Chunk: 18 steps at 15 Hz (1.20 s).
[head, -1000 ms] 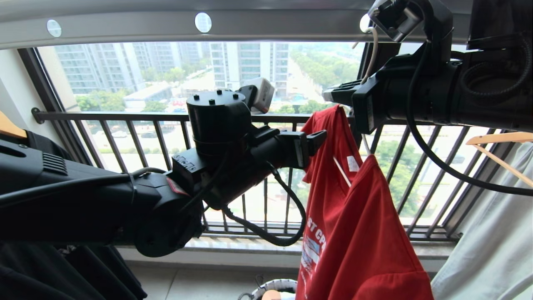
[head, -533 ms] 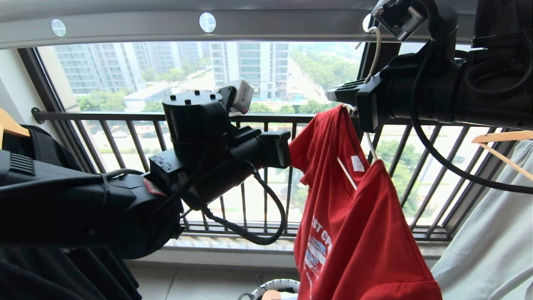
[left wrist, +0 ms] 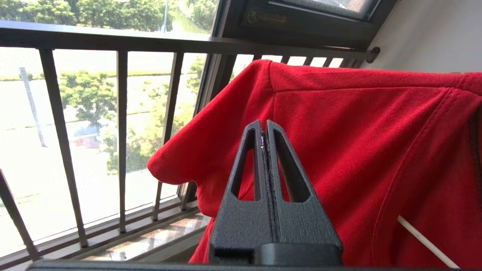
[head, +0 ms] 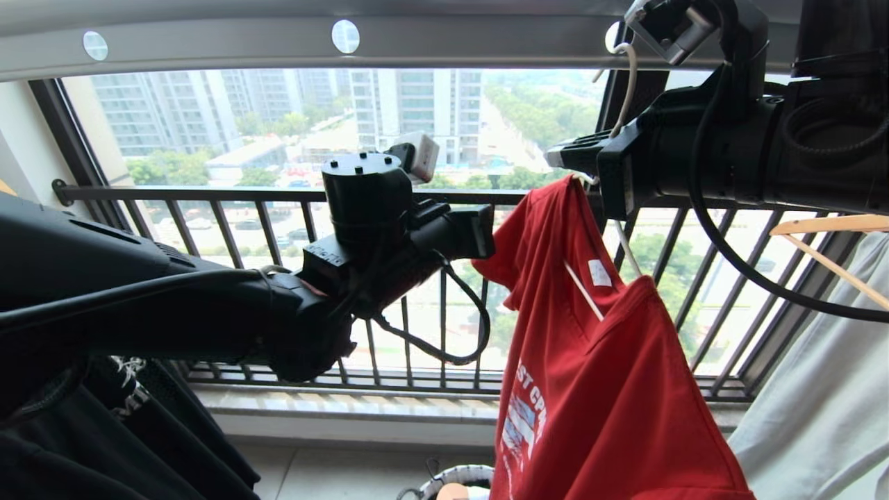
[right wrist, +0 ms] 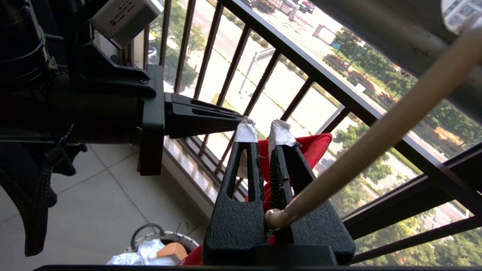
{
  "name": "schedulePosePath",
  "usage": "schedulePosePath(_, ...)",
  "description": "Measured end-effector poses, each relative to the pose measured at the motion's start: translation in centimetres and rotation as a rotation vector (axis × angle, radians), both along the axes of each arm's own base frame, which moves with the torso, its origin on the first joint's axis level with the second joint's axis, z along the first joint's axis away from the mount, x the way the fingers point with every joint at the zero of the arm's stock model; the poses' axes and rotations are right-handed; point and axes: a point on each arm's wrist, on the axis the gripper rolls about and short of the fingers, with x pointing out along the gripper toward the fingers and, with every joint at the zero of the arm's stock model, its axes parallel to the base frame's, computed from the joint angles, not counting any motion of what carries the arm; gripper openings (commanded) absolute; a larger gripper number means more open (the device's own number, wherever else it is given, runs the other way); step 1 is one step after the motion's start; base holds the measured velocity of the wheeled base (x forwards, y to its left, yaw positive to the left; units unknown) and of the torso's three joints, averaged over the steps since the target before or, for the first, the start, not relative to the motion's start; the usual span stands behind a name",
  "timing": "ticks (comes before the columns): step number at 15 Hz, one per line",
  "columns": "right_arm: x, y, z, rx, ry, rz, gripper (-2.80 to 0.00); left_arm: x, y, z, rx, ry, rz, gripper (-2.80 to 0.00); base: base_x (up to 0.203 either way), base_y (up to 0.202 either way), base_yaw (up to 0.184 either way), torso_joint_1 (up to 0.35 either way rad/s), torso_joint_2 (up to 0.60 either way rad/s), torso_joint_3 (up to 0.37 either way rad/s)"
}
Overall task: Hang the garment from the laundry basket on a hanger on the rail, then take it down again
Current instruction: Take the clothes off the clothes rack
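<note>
Red T-shirt [head: 597, 389] hanging from the thin white wire hanger [head: 582, 290], whose long hook [head: 628, 76] rises toward the grey-white overhead rail [head: 430, 42] with its row of round white holes. One shoulder of the shirt is drawn up and sideways toward the left claw [head: 486, 232]; the small white neck label [head: 599, 273] shows inside the open collar, with a white hanger arm crossing beside it.

Left claw: in the left wrist view its fingers [left wrist: 260, 158] are pressed together with no gap, lying against the red shoulder cloth; whether cloth is pinched between them cannot be told. Right claw [head: 566, 156]: held just above the shirt's raised shoulder, at the neck of the hanger. In the right wrist view its taped fingertips [right wrist: 246, 131] stand narrowly apart and the pale hanger shaft [right wrist: 376, 146] runs down to its base; the grip itself is not clear.

Surroundings: the black barred window railing [head: 278, 229] runs directly behind both claws and the shirt. A black garment [head: 104, 444] hangs below the left arm at the left edge; a pale grey-blue garment [head: 819, 389] on a light wooden hanger [head: 830, 239] hangs just beside the shirt at the right. The laundry basket [head: 451, 482] sits on the tiled floor [head: 333, 472] beneath the shirt's lower hem, only its rim visible.

Open room: the span of rail between the two arms carries nothing.
</note>
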Motion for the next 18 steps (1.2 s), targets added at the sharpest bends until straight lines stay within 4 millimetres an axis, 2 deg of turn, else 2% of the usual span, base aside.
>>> schedulePosePath(8, -0.2, -0.1, -0.1, 0.000, 0.006, -0.002, -2.80, 1.2, 0.0, -1.6, 0.030, 0.034, 0.019, -2.80, 0.000, 0.000, 0.000, 0.000, 0.00, 0.000)
schedulePosePath(9, -0.1, -0.1, -0.1, -0.001, 0.005, -0.002, 0.00, 1.3, 0.1, -1.7, 0.032, 0.036, 0.023, -2.80, 0.000, 0.000, 0.000, 0.000, 0.00, 0.000)
schedulePosePath(14, -0.4, -0.3, -0.1, 0.001, 0.004, -0.003, 0.00, 1.3, 0.4, -1.8, 0.037, 0.040, 0.028, -2.80, 0.000, 0.000, 0.000, 0.000, 0.00, 0.000)
schedulePosePath(18, -1.7, -1.2, -0.3, -0.003, 0.010, -0.003, 0.00, 1.4, 1.0, -2.6, 0.055, 0.063, 0.045, -2.80, 0.000, 0.000, 0.000, 0.000, 0.00, 0.000)
